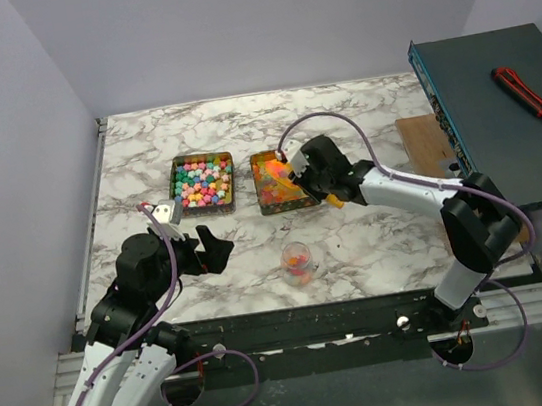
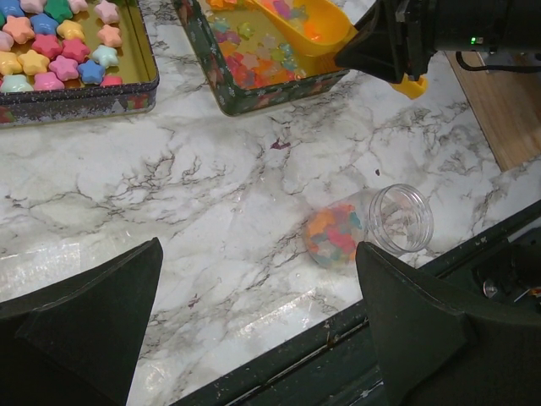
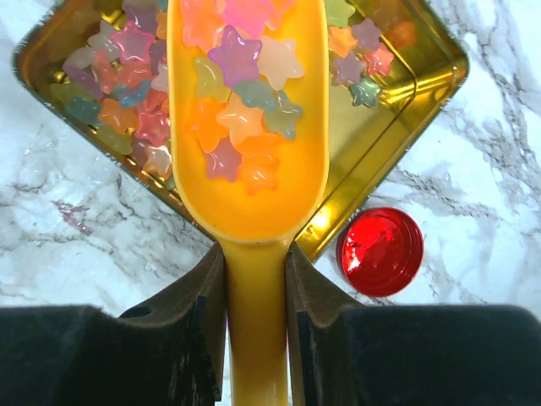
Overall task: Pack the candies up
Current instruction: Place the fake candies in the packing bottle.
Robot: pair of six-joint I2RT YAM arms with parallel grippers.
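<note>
The right tool (image 3: 254, 279) is clenched on the handle of a yellow-orange plastic scoop (image 3: 254, 211). The bowl of the scoop reaches forward from the tool and carries a heap of glossy star-shaped jelly candies (image 3: 237, 59). It is held above an open gold-lined square metal tin (image 3: 423, 76), which has more of these jellies along one side. A round red jar cap (image 3: 380, 251) lies on the white marbled bench (image 2: 211, 169), just beside the tin's near corner and to one side of the tool.

The left tool (image 2: 258, 254) is released, its jaws wide apart and holding nothing. Just ahead of it is a small clear plastic jar (image 2: 372, 224) with its mouth open and some candies already in the bottom. Further ahead is a second tin (image 2: 84, 93) holding pastel star-shaped candies (image 2: 51, 51).

The step in hand appears to be scooping, with a load ready to carry. The next move likely calls for keeping the scoop level while bringing it back toward the jar. It then needs a slow tip over the narrow mouth, perhaps with the left tool steadying the jar.
</note>
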